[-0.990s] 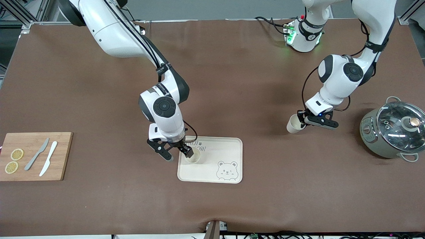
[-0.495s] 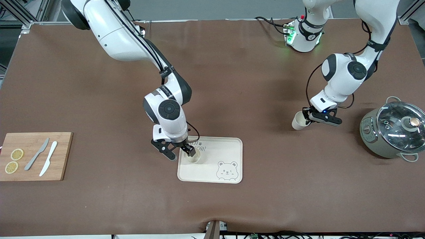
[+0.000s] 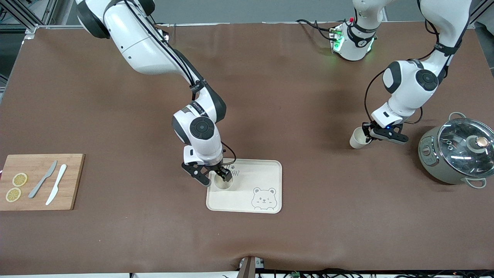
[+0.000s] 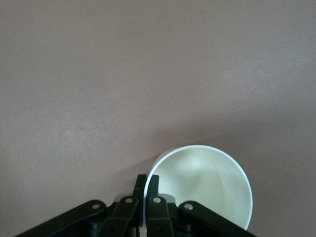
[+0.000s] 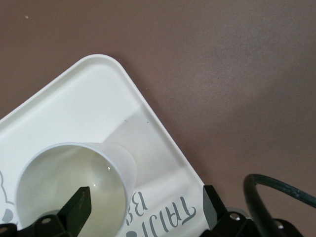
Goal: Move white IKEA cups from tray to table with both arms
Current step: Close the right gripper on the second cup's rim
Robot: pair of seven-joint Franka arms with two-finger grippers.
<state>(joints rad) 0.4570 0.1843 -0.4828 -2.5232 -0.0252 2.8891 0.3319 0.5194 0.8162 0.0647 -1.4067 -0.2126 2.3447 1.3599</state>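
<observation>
Over the bear tray [image 3: 266, 175], at its corner toward the right arm's end of the table, the right gripper [image 3: 213, 178] has its fingers spread wide apart. One finger [image 5: 79, 207] reaches over the mouth of a white cup [image 3: 223, 182] and the other finger [image 5: 211, 207] is outside it, over the tray's rim; neither visibly touches the cup. That cup stands upright on the tray, mouth up, beside the printed lettering.

Toward the left arm's end, the left gripper [image 3: 371, 131] is above the bare brown table [image 3: 289, 96], near the grey-green pot with a glass lid [image 3: 457, 152]. Its fingers [image 4: 146, 190] are pinched together on the rim wall of the second white cup [image 3: 359, 138], one inside and one outside. This cup is held tilted, its axis leaning, mouth turned up and toward the gripper, base angled toward the right arm's end.
</observation>
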